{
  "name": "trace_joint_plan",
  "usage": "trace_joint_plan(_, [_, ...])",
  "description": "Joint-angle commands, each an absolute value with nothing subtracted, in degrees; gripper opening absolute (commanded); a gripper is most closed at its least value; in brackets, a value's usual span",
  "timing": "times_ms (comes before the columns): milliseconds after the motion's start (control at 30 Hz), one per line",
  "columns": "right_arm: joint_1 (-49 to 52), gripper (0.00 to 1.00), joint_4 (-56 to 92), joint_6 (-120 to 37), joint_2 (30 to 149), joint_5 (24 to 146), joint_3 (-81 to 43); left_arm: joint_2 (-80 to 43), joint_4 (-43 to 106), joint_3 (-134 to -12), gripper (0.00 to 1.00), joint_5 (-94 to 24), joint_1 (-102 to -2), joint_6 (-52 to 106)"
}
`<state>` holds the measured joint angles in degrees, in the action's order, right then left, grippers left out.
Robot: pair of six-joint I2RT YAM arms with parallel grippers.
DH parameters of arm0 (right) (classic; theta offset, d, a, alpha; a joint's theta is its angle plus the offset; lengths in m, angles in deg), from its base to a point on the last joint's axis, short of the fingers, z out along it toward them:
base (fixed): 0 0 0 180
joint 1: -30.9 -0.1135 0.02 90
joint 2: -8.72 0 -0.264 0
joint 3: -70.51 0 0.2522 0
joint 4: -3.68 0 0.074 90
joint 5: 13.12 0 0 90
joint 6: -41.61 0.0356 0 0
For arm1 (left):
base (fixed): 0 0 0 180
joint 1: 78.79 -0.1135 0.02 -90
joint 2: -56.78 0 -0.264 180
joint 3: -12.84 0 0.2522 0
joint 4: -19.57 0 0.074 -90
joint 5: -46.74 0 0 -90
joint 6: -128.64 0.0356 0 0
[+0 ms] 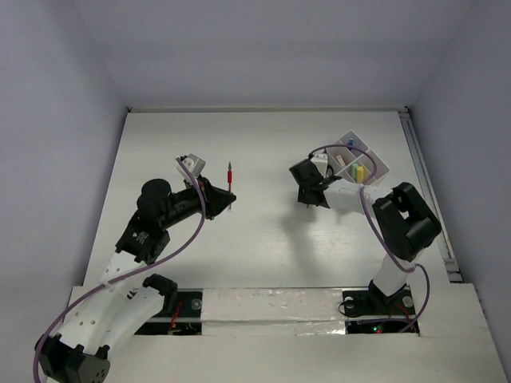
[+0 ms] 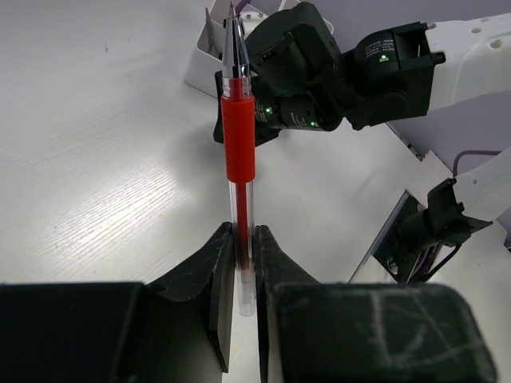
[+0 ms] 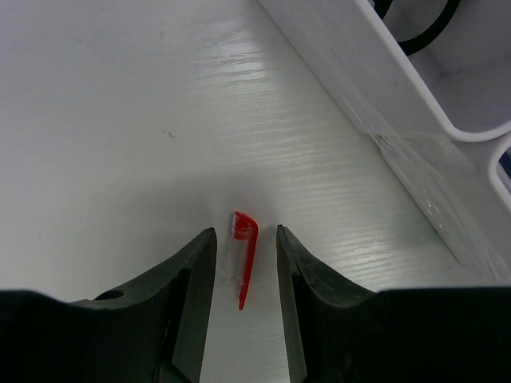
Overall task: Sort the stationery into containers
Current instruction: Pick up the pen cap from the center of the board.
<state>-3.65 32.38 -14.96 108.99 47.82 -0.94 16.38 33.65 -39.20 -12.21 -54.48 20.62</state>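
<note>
left gripper (image 2: 243,236) first: jaws pinched tight on the clear lower barrel of the red pen (image 2: 239,144). the pen stands straight out from the fingers, red grip sleeve halfway up, metal tip at the far end, lifted off the table (image 1: 263,239). from above, the same pen (image 1: 230,177) shows as a thin red line at the left arm's nose, left of centre.

over to the right gripper (image 3: 246,233): jaws part way open, one finger (image 3: 196,271) on each side of a small clear pen cap (image 3: 242,257) with a red clip. the cap lies flat on the table and a sliver of white shows on both sides, so nothing is gripped.

just beside it to the right sits the white organizer tray (image 3: 383,88), a black loop showing in one compartment. in the top view the tray (image 1: 386,167) is at the far right, with a yellow stick (image 1: 359,171) and something blue (image 1: 349,144) inside.
</note>
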Motion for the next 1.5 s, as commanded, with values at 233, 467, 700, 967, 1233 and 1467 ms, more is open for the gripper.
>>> trace_joint_plan(233, [-2.86,0.33,28.87,-13.06,110.24,50.33,-0.91,16.97,31.49,-41.35,0.00,-11.09,-54.62,21.15])
trace_joint_plan(467, [-1.80,0.22,27.55,-12.45,109.89,52.09,0.76,16.97,31.40,-41.26,0.00,-10.74,-54.62,21.24])
trace_joint_plan(700, [-1.80,0.04,27.91,-13.50,108.31,52.00,1.11,16.44,31.40,-41.26,0.00,-10.57,-54.62,21.24])
trace_joint_plan(967, [-2.67,0.00,18.44,-15.26,93.14,55.86,7.42,14.86,30.87,-41.08,0.00,-8.81,-54.62,20.97])
trace_joint_plan(1233, [-14.80,0.00,5.25,-13.77,81.33,58.77,9.11,12.49,30.70,-40.99,0.00,-7.31,-54.62,20.71])
trace_joint_plan(1467, [-19.91,0.00,-6.89,-14.03,77.98,58.60,7.09,10.55,29.55,-40.64,0.00,-4.68,-54.62,20.01])
